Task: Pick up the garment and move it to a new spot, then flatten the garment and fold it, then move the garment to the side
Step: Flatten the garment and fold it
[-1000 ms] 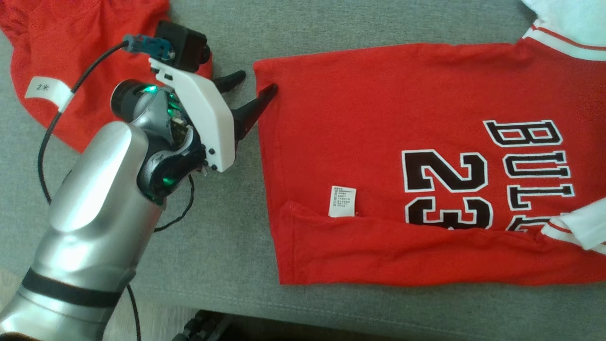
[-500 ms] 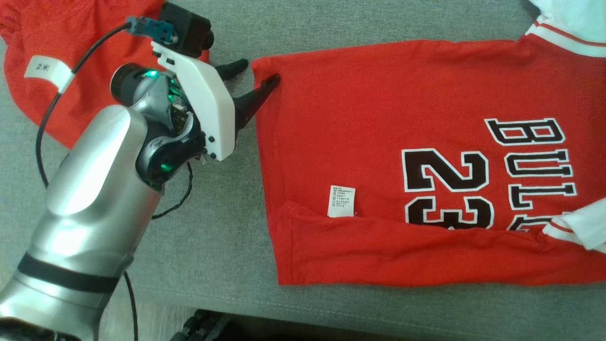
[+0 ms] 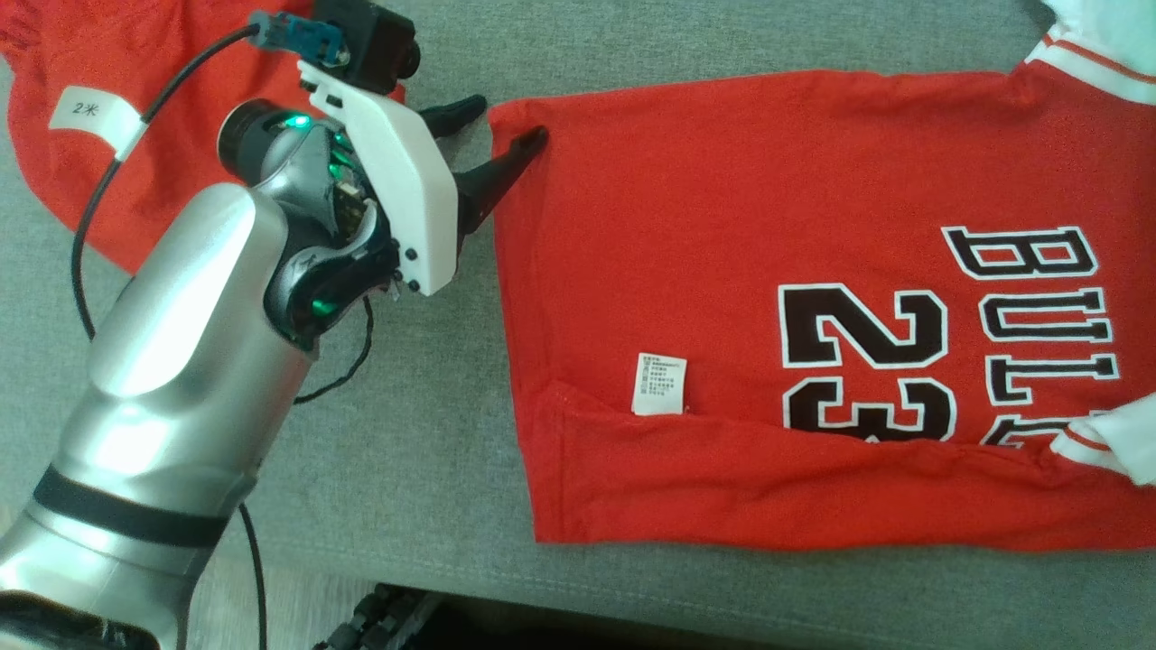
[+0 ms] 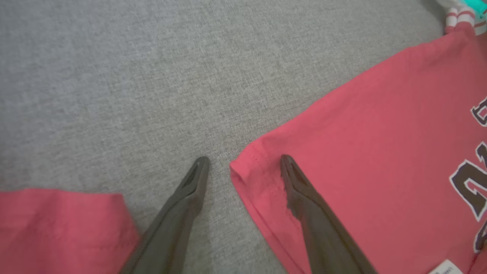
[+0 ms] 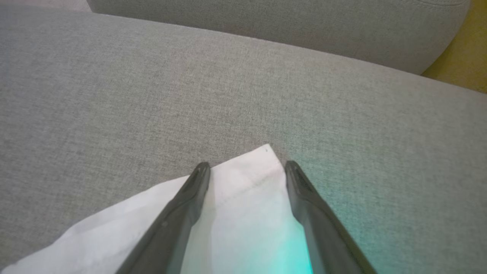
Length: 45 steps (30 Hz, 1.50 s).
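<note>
The garment [image 3: 722, 271], a red knit jersey with a black-and-white "23" print, lies flat on a grey woven sofa cushion [image 3: 406, 451]. Its nearest long edge is folded over into a soft strip, and a small white care label [image 3: 661, 384] sits just above that fold. At the garment's far hem corner is the left gripper [image 3: 509, 121]. Its tapered dark fingers are moderately spread and clamp nothing: one tip lies on the red cloth just inside the stitched hem, the other on bare cushion just off the corner. Beside the garment's hem, across a strip of bare cushion, lies another red cloth [image 3: 54, 181]. At the garment's white sleeve [image 5: 243, 198] the right gripper [image 5: 247, 164] stands open, its fingers straddling the sleeve's corner without pinching it. Beyond the sleeve there is open cushion up to the rounded back cushion [image 5: 304, 23].
</note>
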Motion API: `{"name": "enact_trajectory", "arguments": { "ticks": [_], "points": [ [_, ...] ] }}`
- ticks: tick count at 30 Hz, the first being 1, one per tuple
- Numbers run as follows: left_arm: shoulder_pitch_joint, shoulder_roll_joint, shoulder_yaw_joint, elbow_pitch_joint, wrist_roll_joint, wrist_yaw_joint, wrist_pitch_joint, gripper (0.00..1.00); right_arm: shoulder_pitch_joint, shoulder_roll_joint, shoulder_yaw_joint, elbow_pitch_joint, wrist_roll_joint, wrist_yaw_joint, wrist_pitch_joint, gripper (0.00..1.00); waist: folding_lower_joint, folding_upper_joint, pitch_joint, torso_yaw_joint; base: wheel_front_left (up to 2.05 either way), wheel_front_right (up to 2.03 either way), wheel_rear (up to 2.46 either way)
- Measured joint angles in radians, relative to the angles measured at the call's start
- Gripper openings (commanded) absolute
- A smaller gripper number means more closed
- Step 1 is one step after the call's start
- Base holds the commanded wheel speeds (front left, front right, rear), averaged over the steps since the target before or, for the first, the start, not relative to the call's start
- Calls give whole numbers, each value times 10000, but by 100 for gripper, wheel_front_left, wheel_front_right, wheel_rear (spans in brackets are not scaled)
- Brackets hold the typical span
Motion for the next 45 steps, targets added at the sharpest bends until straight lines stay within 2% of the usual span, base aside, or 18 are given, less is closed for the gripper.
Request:
{"name": "enact_trajectory", "arguments": {
  "ticks": [1,2,3,4,5,6,8,9,13,14,15,16,17,24,30,37,45],
  "points": [
    [-5,2,0,-6,0,0,-25,100,-10,-2,21,2,0,0,-23,100,0,0,16,0,0,0,0],
    [-10,2,0,-10,0,0,-25,100,-26,-4,44,17,2,0,-21,95,0,0,22,-1,0,0,0],
    [-17,6,-8,-10,-6,0,-25,100,-43,-6,69,42,19,0,-21,78,0,0,22,-3,0,0,0],
    [-17,6,-8,-10,-6,0,-25,100,-43,-6,69,42,19,0,-21,48,0,0,22,-3,0,0,0],
    [-23,23,-17,-10,-73,0,-23,100,-98,-2,121,100,90,0,-17,35,0,0,23,-14,0,0,0],
    [-23,23,-17,-10,-73,0,-23,100,-98,-2,121,100,90,0,-17,27,0,0,23,-14,0,0,0],
    [-24,44,-25,-23,-77,0,-23,100,-160,8,188,151,128,0,-15,4,0,0,32,-35,0,0,0],
    [-25,58,-27,-29,-105,0,-23,100,-164,6,205,178,150,0,-15,0,0,0,35,-47,0,0,0],
    [-29,111,-82,-33,-265,0,-23,100,-163,6,286,240,267,0,-19,0,0,0,1,-99,0,0,0],
    [-30,121,-115,-42,-265,0,-23,80,-163,6,313,259,282,0,-19,0,0,0,-15,-115,0,0,0],
    [-32,136,-148,-46,-265,4,-23,42,-161,6,341,278,360,0,-23,0,0,0,-33,-131,0,0,0],
    [-35,171,-224,-35,-318,12,-23,42,-154,6,349,328,468,0,-138,0,0,0,-74,-172,0,0,0],
    [-33,176,-307,-33,-393,4,-23,0,-147,10,347,359,504,0,-196,0,0,0,-100,-199,0,0,0],
    [101,297,-318,-42,-516,15,-180,0,-129,29,82,322,855,0,-874,0,1,0,-334,-419,0,0,0],
    [777,560,-268,-593,-617,163,-472,0,-84,29,15,-196,1469,0,-1277,0,1,0,-638,-652,0,0,0],
    [1616,968,119,-1697,-800,562,-945,0,1189,-236,276,-1486,2268,0,-1321,0,0,0,-1065,-959,0,0,0],
    [2777,1373,550,-2989,-982,991,-1467,0,3372,-780,502,-3655,3081,0,-980,0,0,0,-1595,-1363,0,0,0]
  ]
}}
